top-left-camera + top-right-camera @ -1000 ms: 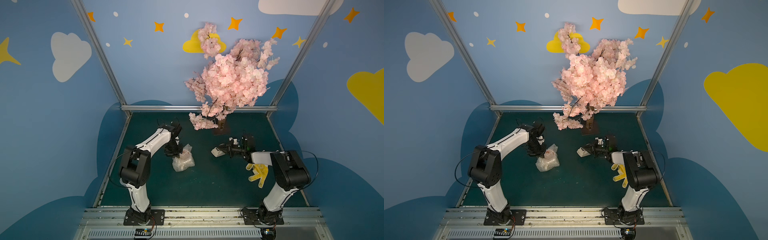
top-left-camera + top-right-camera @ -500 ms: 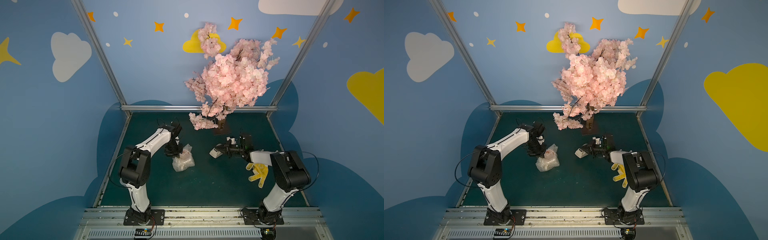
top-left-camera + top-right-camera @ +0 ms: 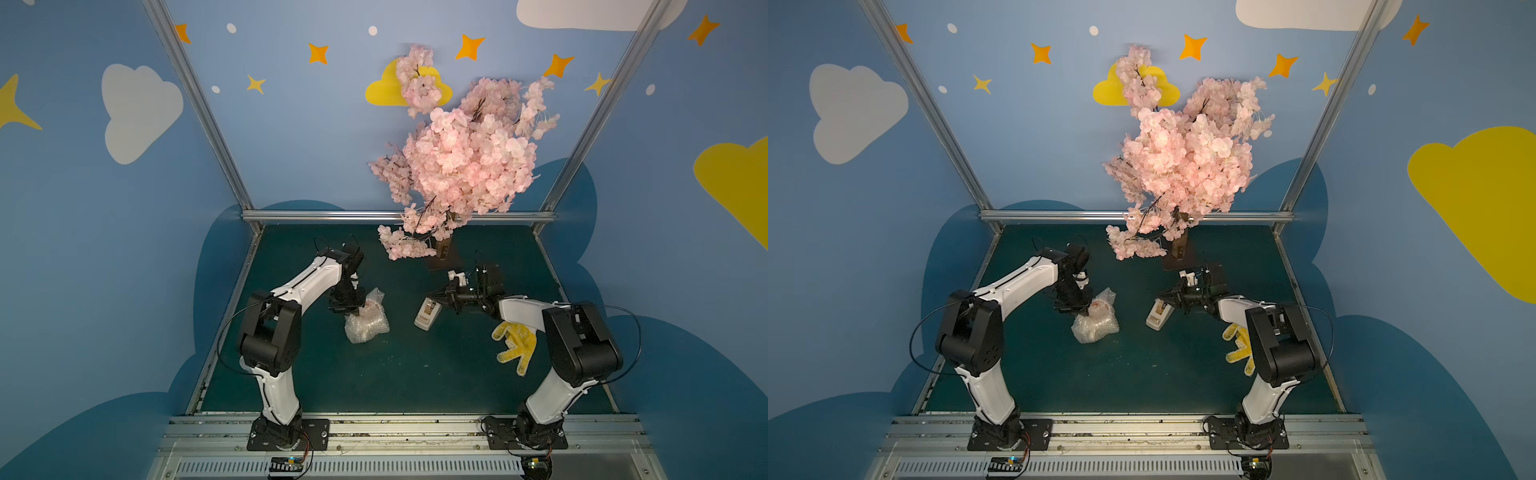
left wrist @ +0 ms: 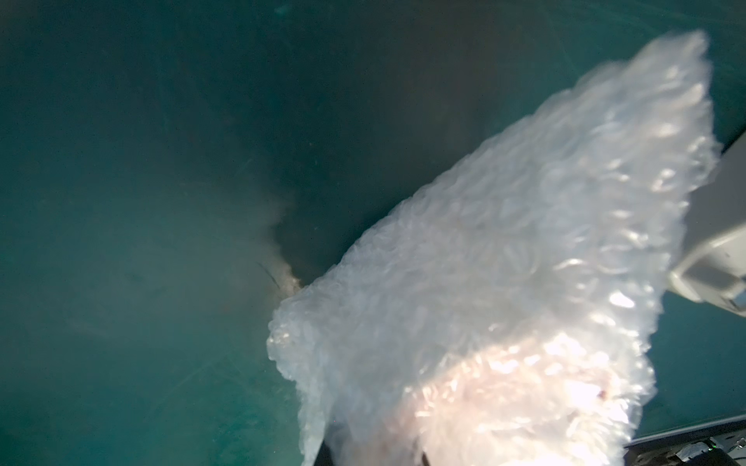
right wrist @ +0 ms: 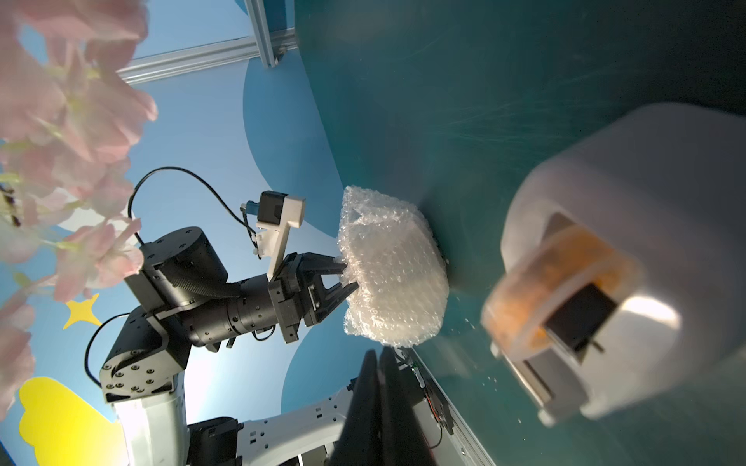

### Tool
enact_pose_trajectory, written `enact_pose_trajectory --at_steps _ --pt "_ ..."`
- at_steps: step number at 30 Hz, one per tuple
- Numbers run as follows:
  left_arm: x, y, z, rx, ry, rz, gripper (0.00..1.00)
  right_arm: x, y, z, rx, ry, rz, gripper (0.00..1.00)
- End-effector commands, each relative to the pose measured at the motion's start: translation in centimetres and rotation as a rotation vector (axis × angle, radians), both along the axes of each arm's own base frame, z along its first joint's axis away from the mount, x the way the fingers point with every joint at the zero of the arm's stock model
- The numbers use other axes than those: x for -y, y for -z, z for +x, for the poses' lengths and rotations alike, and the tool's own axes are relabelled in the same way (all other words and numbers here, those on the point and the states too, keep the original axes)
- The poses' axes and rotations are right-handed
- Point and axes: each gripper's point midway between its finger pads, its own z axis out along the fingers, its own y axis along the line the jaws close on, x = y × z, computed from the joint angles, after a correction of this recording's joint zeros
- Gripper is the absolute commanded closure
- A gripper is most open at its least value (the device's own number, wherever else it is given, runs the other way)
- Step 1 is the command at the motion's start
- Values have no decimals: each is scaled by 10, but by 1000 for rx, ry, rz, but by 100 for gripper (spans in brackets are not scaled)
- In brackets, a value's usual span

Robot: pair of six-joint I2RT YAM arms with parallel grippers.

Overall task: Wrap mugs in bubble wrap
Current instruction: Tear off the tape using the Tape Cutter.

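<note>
- Bubble wrap (image 3: 368, 322) is bunched into a lumpy bundle left of centre on the green worktop (image 3: 415, 374); the mug (image 3: 1099, 308) is only a pinkish blur inside.
- left fingers (image 5: 323, 261) are pinching the wrap, while the right fingers (image 5: 363, 403) are closed beside the tape dispenser (image 3: 428, 316).
- yellow glove (image 3: 515, 343) lies under the right arm and the blossom tree (image 3: 465, 166) stands at the back; bare worktop toward the front.

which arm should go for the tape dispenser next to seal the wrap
Right, probably. The right gripper is shut and sits right beside the tape dispenser. The left gripper is busy pinching the bubble wrap bundle.
</note>
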Motion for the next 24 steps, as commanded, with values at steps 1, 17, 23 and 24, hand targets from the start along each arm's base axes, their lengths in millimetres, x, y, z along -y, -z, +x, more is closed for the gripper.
enact_pose_trajectory --at_steps 1,17,23,24 --pt "3 -9 -4 -2 15 -26 97 -8 -4 -6 24 -61 15 100" --pt "4 -7 -4 -5 14 -27 97 -12 -19 -21 38 -84 16 100" --pt "4 -6 -3 -5 12 -30 97 -15 -31 -24 119 -121 32 100" --pt "5 -6 -4 -6 13 -31 97 -16 -35 -26 141 -136 34 100"
